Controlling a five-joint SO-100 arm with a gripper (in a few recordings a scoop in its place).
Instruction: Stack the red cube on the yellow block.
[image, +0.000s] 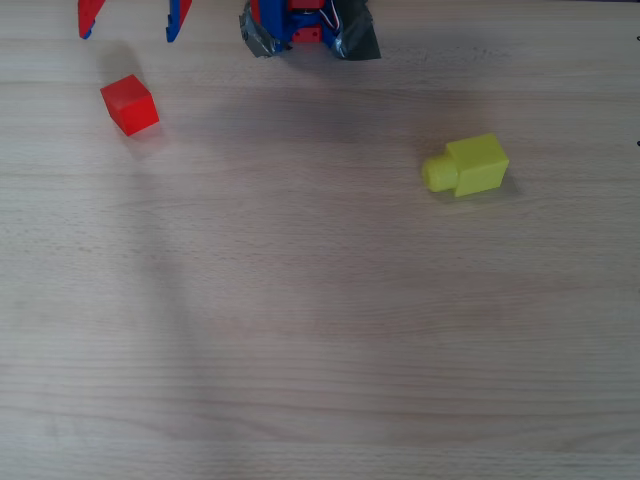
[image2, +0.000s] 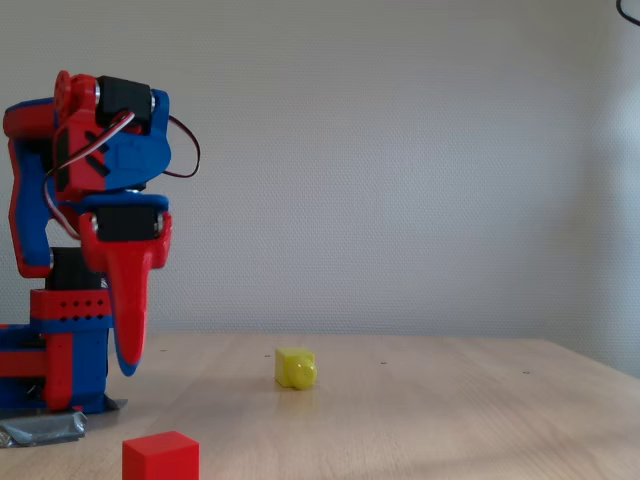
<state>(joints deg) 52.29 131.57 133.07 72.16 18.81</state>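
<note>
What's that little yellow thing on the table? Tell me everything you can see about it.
The yellow block is a small bright-yellow piece that looks like smooth plastic: a cube-shaped body with a short round stud on one side. It lies on its side on the wooden table, so the stud points sideways, toward the left in the overhead view and toward the camera in the fixed view. Nothing touches it but the table; the red cube and the gripper are far off.

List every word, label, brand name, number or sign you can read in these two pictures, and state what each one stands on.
None: no readable text in either view.
The small bright-red cube has plain faces.
The small bright-yellow block with a round stud is unmarked.
The red-and-blue arm's end effector bears no lettering.
The pale wooden table shows grain only.
The grey tape at the arm's base is blank.
</note>
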